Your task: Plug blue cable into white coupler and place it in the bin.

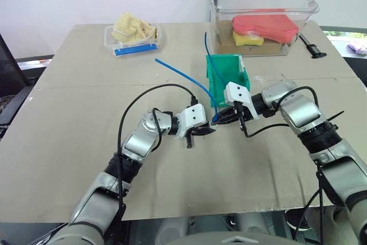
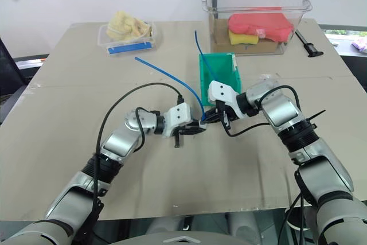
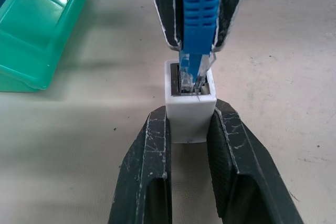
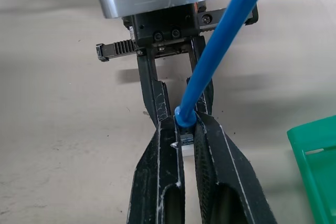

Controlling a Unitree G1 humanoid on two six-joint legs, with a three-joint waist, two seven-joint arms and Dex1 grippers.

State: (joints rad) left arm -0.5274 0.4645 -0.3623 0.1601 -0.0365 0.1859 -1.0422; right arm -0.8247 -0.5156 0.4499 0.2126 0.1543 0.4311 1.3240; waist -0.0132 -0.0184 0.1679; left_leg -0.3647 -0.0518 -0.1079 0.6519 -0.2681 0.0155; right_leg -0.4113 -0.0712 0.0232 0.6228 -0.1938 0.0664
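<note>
Our left jaws (image 3: pixel 190 129) clench the white coupler (image 3: pixel 190 113); our right jaws (image 4: pixel 185 129) pinch the blue cable (image 4: pixel 220 45) at its plug, its tip at the coupler's socket. The bin (image 1: pixel 225 74) stands on the surface (image 1: pixel 74 119) at one o'clock, just beyond.

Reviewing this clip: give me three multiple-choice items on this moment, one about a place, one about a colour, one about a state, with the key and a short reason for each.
1. Where does the bin stand?
A. just beyond the two grippers
B. inside the clear tub
C. on the floor

2. What colour is the coupler?
A. black
B. white
C. yellow

3. How does the blue cable plug stand?
A. lying loose on the table
B. dropped in the bin
C. pinched by the right gripper, its tip at the socket of the coupler held by the left gripper

Key: 1 A, head views show it behind the hands; 2 B, left wrist view; 3 C, both wrist views.
</note>
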